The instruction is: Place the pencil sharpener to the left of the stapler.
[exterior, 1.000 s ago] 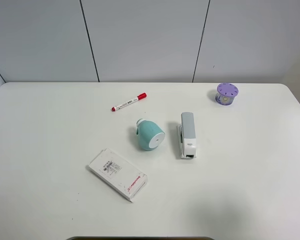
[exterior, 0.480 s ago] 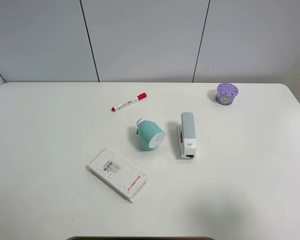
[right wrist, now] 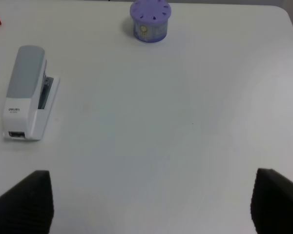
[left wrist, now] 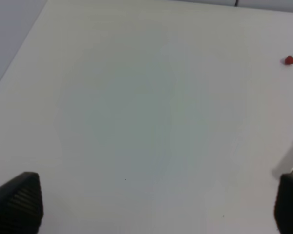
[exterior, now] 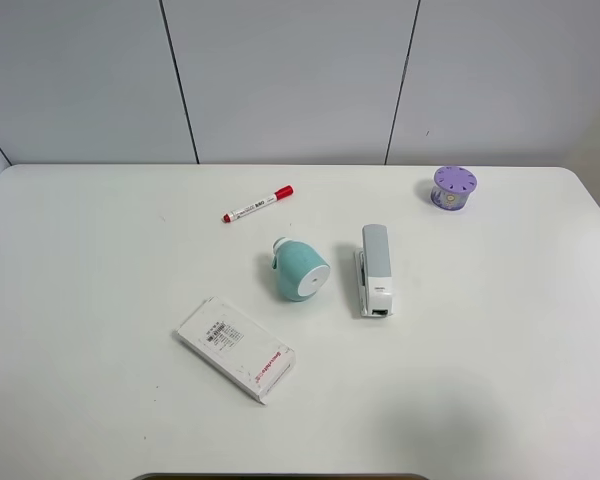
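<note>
The teal pencil sharpener [exterior: 300, 270] lies on its side near the middle of the white table [exterior: 100, 260], its white round face turned toward the front. The light grey stapler [exterior: 376, 268] lies just to its right across a small gap, lengthwise front to back, and also shows in the right wrist view as the stapler [right wrist: 27, 92]. No arm appears in the exterior high view. My left gripper [left wrist: 154, 204] is open over bare table. My right gripper [right wrist: 149, 200] is open too, some way from the stapler, with nothing between its fingers.
A red-capped marker [exterior: 257, 204] lies behind the sharpener. A purple cylinder [exterior: 453, 187] with holes on top stands at the back right, seen too as the purple cylinder [right wrist: 150, 20]. A flat white packet [exterior: 235, 349] lies at the front left.
</note>
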Action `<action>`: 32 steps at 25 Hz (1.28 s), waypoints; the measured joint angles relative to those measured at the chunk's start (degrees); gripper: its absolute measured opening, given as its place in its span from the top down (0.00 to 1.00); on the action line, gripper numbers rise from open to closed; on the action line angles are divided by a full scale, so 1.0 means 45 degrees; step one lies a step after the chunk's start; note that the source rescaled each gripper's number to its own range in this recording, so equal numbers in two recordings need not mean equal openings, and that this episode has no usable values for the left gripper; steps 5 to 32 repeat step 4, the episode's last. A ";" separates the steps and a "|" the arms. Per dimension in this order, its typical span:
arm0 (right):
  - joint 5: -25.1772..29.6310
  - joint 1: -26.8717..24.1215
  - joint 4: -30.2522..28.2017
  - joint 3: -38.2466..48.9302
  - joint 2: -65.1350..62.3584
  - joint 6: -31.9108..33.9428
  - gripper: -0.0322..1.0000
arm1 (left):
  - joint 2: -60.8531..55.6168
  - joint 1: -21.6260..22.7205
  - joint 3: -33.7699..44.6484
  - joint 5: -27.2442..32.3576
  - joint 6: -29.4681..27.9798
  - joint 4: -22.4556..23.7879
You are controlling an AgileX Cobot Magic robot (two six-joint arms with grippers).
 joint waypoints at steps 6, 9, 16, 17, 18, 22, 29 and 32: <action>0.0000 0.0000 0.0000 0.0000 0.0000 0.0000 0.33 | 0.0000 0.0000 0.0000 0.0000 0.0000 0.0000; 0.0000 0.0000 0.0000 0.0000 0.0000 0.0000 0.33 | 0.0000 0.0000 0.0000 0.0000 0.0000 0.0000; 0.0000 0.0000 0.0000 0.0000 0.0000 0.0000 0.33 | 0.0000 0.0000 0.0000 0.0000 0.0000 0.0000; 0.0000 0.0000 0.0000 0.0000 0.0000 0.0000 0.33 | 0.0000 0.0000 0.0000 0.0000 0.0000 0.0000; 0.0000 0.0000 0.0000 0.0000 0.0000 0.0000 0.33 | 0.0000 0.0000 0.0000 0.0000 0.0000 0.0000; 0.0000 0.0000 0.0000 0.0000 0.0000 0.0000 0.33 | 0.0000 0.0000 0.0000 0.0000 0.0000 0.0000; 0.0000 0.0000 0.0000 0.0000 0.0000 0.0000 0.33 | 0.0000 0.0000 0.0000 0.0000 0.0000 0.0000; 0.0000 0.0000 0.0000 0.0000 0.0000 0.0000 0.33 | 0.0000 0.0000 0.0000 0.0000 0.0000 0.0000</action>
